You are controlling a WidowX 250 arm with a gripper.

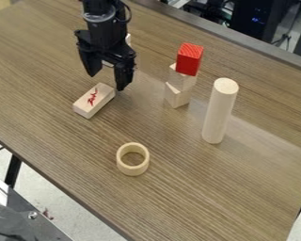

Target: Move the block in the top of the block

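The black gripper hangs at the upper left of the camera view, its two fingers apart with nothing held between them. Just below it, a rectangular wooden block with red marks on top lies flat on the table. To the right of the gripper stands a stack: a red block on top, a pale wooden block under it, and another pale block at the bottom. Part of a further pale object shows behind the gripper.
A tall pale cylinder stands upright to the right of the stack. A wooden ring rests nearer the front of the brown table. The table's front-left edge runs diagonally past the ring.
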